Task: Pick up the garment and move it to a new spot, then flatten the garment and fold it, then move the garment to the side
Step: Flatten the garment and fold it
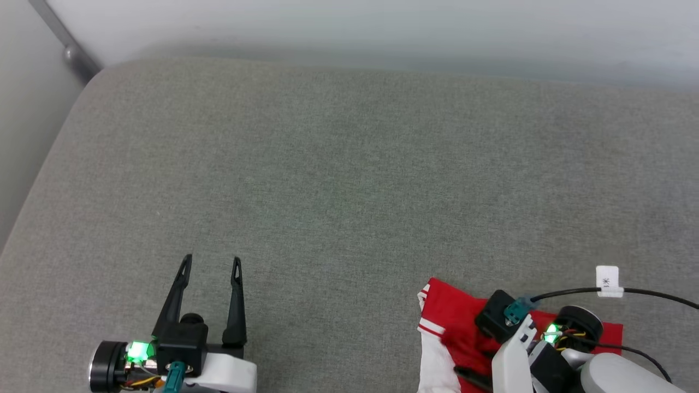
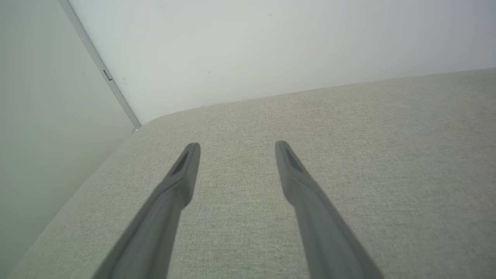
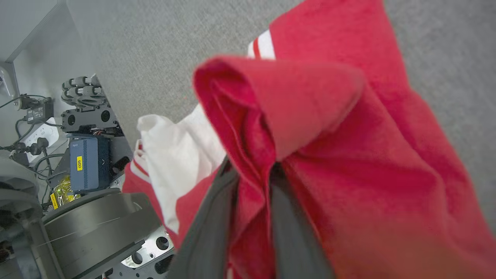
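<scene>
The garment (image 1: 456, 319) is red with a white sleeve and striped trim, bunched at the near right edge of the grey cushion. Its lettering is hidden in the folds. In the right wrist view my right gripper (image 3: 252, 170) is shut on a raised fold of the red garment (image 3: 310, 116), the cloth pinched between both dark fingers. The white sleeve (image 3: 174, 155) hangs to the left of them. The right wrist (image 1: 524, 333) sits over the cloth in the head view. My left gripper (image 1: 212, 265) stands open at the lower left, far from the shirt. Nothing lies between its fingers (image 2: 186, 170).
The grey cushion (image 1: 349, 174) spreads wide ahead, ending at a pale wall (image 1: 382, 27) at the back and a rounded corner at the far left. A black cable with a white tag (image 1: 607, 281) crosses above the right arm. The robot's base and electronics (image 3: 85, 155) show beside the cushion's near edge.
</scene>
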Tool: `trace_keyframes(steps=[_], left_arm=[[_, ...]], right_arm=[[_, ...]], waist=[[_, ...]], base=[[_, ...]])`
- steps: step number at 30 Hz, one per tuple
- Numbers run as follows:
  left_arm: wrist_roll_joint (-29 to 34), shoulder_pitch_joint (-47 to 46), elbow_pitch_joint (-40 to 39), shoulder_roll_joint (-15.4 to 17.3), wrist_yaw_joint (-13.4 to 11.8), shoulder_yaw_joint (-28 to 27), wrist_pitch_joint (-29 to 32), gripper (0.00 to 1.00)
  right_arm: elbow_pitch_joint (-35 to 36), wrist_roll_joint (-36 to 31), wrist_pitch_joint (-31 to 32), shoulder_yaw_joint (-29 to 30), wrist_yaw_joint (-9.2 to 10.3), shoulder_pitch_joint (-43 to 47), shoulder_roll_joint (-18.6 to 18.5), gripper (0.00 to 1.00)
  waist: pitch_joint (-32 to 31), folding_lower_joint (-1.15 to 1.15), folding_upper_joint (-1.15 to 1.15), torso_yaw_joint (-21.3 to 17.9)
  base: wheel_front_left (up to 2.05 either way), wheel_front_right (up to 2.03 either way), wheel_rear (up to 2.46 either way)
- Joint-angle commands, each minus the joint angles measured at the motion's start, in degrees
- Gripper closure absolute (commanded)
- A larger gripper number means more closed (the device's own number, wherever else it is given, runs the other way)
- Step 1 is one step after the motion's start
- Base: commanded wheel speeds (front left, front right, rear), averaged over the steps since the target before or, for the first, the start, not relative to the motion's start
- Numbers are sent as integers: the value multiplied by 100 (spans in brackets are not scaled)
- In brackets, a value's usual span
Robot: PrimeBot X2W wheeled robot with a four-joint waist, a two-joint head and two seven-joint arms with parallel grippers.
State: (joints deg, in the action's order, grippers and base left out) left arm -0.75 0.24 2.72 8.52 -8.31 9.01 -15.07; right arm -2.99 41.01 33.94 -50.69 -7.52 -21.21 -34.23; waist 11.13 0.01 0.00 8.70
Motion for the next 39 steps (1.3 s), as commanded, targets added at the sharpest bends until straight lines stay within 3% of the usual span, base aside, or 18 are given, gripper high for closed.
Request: trace_keyframes(steps=[1, 7, 10, 14, 20, 24, 30, 39], left_arm=[[-4, 75, 24, 0, -5, -9, -11, 0], [-11, 282, 61, 10, 1, -41, -11, 0], [-18, 397, 49, -1, -10, -60, -11, 0], [-34, 529, 11, -25, -11, -86, -11, 0], [-22, 619, -6, -70, 25, -66, -11, 0], [-32, 670, -12, -91, 49, -82, -11, 0], [-123, 822, -104, -145, 69, -154, -11, 0], [-150, 1038, -280, -270, 143, -242, -11, 0]], right_arm=[[-27, -6, -154, -7, 7, -48, -43, 0], [512, -248, -1060, 635, 6, 133, -304, 0], [741, -498, -1497, 1277, 6, 329, -432, 0], [697, -965, -2206, 2383, 6, 718, -252, 0], [284, -1882, -3371, 3929, 6, 1398, 471, 0], [117, -2418, -4112, 4531, 6, 1856, 1034, 0], [103, -2901, -4760, 5097, 6, 2462, 1843, 0], [450, -3159, -4913, 5582, 6, 3225, 2791, 0]], waist=[[-114, -1, 0, -55], [-525, -1, 0, -302], [-672, -1, 0, -475], [-795, -1, 0, -691], [-912, -1, 0, -876], [-1009, -1, 0, -932], [-1127, -1, 0, -933], [-1249, -1, 0, -817]], base=[[0, 0, 0], [0, 0, 0], [0, 0, 0], [0, 0, 0], [0, 0, 0], [0, 0, 0], [0, 0, 0], [0, 0, 0]])
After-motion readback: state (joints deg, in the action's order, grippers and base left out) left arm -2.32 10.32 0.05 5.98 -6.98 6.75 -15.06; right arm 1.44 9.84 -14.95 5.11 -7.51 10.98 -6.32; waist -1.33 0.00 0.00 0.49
